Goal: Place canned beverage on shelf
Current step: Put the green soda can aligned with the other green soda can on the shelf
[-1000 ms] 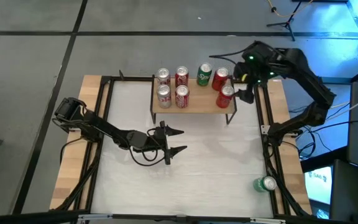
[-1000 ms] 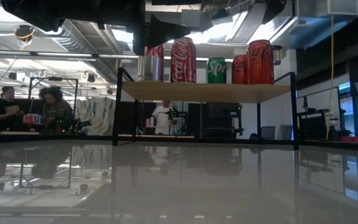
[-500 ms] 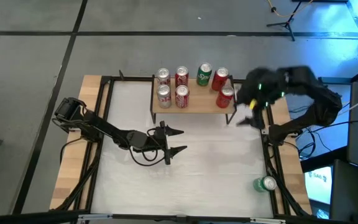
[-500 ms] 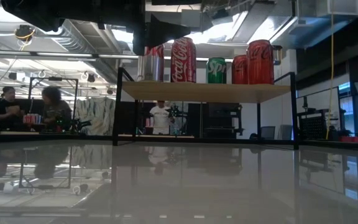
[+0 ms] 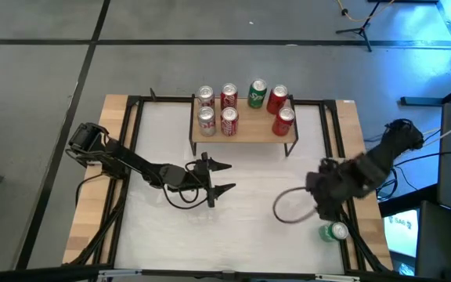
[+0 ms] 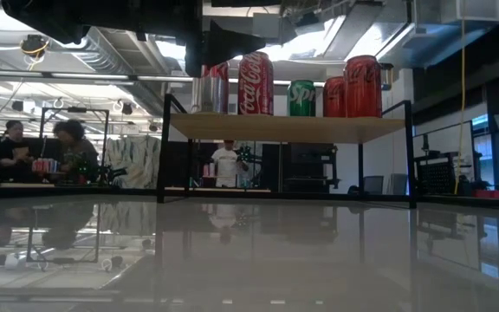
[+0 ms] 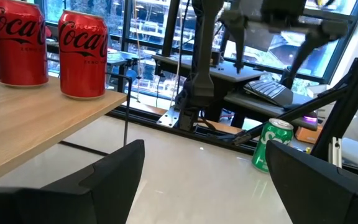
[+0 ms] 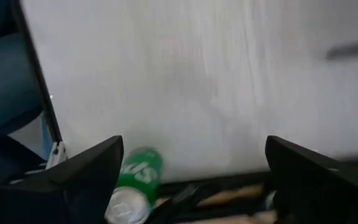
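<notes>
right claw (image 5: pixel 319 205) swung from shelf (image 5: pixel 243 128) | spread above green cylindrical can (image 5: pixel 334 232)

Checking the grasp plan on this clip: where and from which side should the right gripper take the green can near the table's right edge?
Grip the green can across its round body, mid-height. In the left wrist view it stands upright, so coming down from above with the fingers straddling the body looks best. The right gripper, open, is close by.
</notes>
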